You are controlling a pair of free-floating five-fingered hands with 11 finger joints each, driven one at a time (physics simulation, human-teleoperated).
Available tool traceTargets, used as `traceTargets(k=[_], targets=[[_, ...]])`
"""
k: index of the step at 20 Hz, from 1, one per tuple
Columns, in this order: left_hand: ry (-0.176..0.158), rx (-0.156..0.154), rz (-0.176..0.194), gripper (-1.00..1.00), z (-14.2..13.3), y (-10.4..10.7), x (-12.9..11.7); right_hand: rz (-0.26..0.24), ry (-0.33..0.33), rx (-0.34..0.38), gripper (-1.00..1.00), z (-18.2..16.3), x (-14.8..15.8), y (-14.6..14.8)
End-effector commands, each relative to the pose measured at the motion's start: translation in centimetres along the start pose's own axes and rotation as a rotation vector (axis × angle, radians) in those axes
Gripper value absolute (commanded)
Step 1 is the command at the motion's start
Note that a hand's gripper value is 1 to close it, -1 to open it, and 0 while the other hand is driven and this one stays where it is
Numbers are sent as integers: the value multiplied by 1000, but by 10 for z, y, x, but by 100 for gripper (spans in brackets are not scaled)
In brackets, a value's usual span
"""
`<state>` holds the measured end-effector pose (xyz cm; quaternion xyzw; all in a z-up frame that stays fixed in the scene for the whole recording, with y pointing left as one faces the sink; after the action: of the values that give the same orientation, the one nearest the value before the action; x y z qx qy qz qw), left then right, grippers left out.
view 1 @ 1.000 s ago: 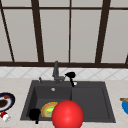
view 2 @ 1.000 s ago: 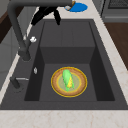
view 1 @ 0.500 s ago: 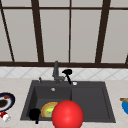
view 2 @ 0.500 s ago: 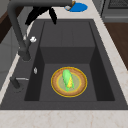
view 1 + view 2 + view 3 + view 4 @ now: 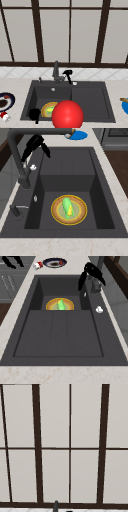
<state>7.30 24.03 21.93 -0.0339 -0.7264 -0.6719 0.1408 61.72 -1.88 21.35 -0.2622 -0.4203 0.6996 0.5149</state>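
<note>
1. Front view. You see the right hand [image 5: 68,73] hovering at the far rim of the dark sink [image 5: 105,100], just right of the faucet [image 5: 56,71]; its fingers hang loose and apart, with one pointing down toward the rim, and they clasp nothing. The left hand [image 5: 34,114] floats at the near left corner of the sink; you cannot tell how its fingers stand. A yellow plate [image 5: 47,109] lies in the left basin, partly covered by a red ball [image 5: 67,114] at the near edge. A dark dish [image 5: 5,101] sits on the desk [image 5: 15,87] at the left, a blue dish [image 5: 125,105] at the right.

2. Left side view. You find the right hand [image 5: 33,145] beside the faucet [image 5: 17,160], above the rim, with a small white knob [image 5: 32,167] nearby. The plate [image 5: 57,215] carries a green corn cob [image 5: 67,207].

3. Right side view. The right hand [image 5: 90,272] hangs over the faucet side of the sink [image 5: 57,338], one finger drooping toward the basin; the left hand [image 5: 11,261] floats at the far left.

4. Upper view. You see the window frame [image 5: 37,446] and the faucet tip [image 5: 55,506].
</note>
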Motion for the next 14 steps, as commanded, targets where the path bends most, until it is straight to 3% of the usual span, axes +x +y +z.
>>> traceTargets(k=[1,8,14], targets=[[0,0,0,0,0,0,0,-28,-11,77,-100,-18,-19,8],[0,0,0,0,0,0,0,-22,14,153,-100,-62,-20,-4],[0,0,0,0,0,0,0,-50,15,247,-100,-96,-29,-12]])
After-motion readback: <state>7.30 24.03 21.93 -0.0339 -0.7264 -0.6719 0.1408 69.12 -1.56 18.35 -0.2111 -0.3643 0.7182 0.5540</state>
